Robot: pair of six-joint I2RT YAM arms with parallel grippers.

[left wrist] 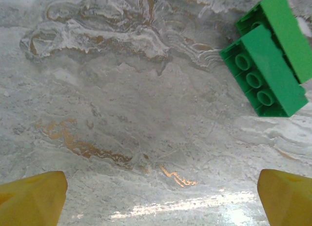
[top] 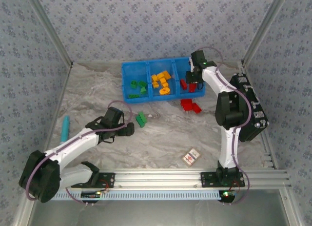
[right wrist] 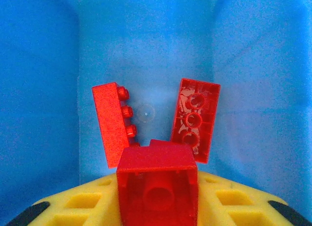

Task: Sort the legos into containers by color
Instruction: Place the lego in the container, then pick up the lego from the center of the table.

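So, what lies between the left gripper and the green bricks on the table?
Only bare table separates left gripper from green bricks, per the left wrist view.

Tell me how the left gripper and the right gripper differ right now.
The left gripper is open and empty; the right gripper is opening to let go of a red brick. The left gripper is over the table near green bricks; the right gripper is over the blue bin. Both have yellow fingers.
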